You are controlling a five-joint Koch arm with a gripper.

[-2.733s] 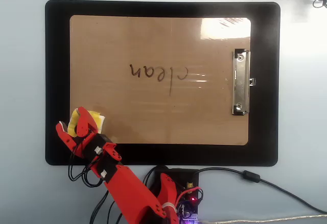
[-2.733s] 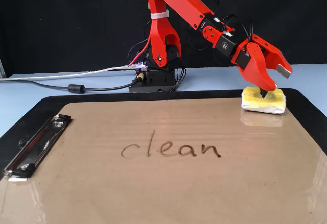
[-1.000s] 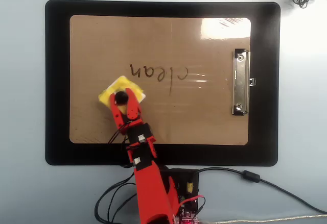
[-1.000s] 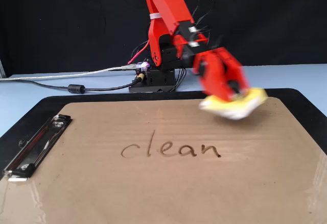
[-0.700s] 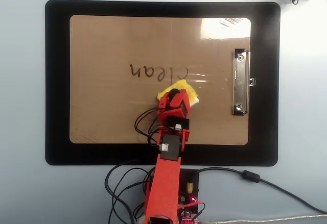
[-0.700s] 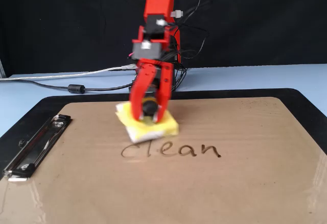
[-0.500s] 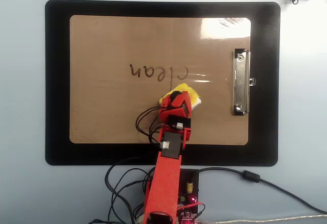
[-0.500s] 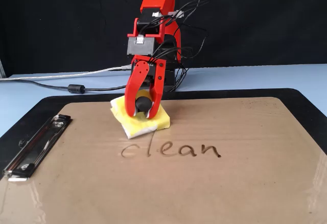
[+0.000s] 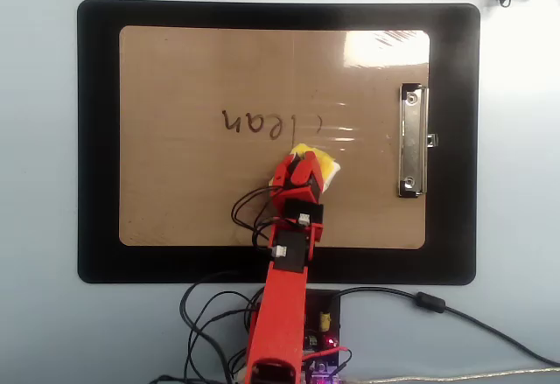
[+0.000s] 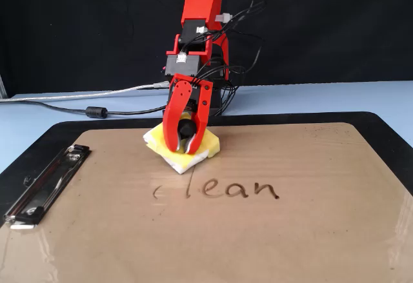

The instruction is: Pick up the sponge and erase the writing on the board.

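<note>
- On the left of the fixed view, I see the silver metal clip (image 10: 45, 183) along the short edge of the large tan-brown glossy clipboard board (image 10: 310, 244). The board lies on a bigger black mat with rounded corners (image 10: 387, 131), which rests on the pale blue desk (image 10: 322, 96).
- Just right of the clip comes the thin dark handwritten marker writing "clean" (image 10: 219, 189). Its first letter looks faint and partly rubbed, while "lean" reads dark and whole.
- The relation my next move turns on: the word's long axis runs left to right across this view, and it lies on the camera side of the fingers, with most of the letters off to their right. I judge the wipe has to come toward the camera and then sweep rightward along that line.
- Above the "c" and "l", the red arm's fingers (image 10: 184, 147) point down and are closed on the round black knob of the small square yellow sponge with a white edge (image 10: 193, 157). The sponge sits directly beneath them, flat on the board as far as I can tell, its near corner just beside the top of the "l".
- In the overhead view the word appears upside down. There, the sponge (image 9: 325, 167) peeks out from under the fingers (image 9: 297, 164), just below the faded end of the writing (image 9: 262, 123), towards the clip (image 9: 412, 142).
</note>
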